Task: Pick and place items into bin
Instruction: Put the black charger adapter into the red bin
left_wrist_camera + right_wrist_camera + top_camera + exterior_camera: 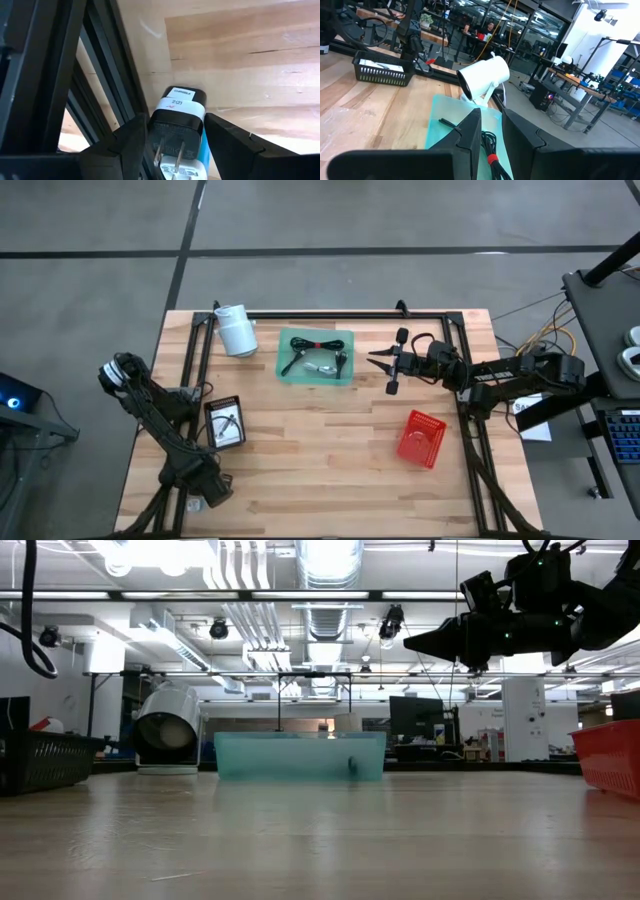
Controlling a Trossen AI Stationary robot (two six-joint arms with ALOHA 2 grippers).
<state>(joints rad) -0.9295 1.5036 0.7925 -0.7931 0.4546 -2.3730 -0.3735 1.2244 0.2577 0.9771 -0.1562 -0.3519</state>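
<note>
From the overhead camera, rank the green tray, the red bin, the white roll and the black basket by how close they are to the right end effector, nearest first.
Measured from the right end effector:
1. Green tray, just beside it, toward table center.
2. Red bin, on the near right side.
3. White roll, beyond the tray, at the far edge.
4. Black basket, on the left side, by the left arm.

A white paper label (181,104) wrapped around the black plastic plug adapter (176,131) reads "2(2)"; its smaller upper sticker is illegible.
</note>
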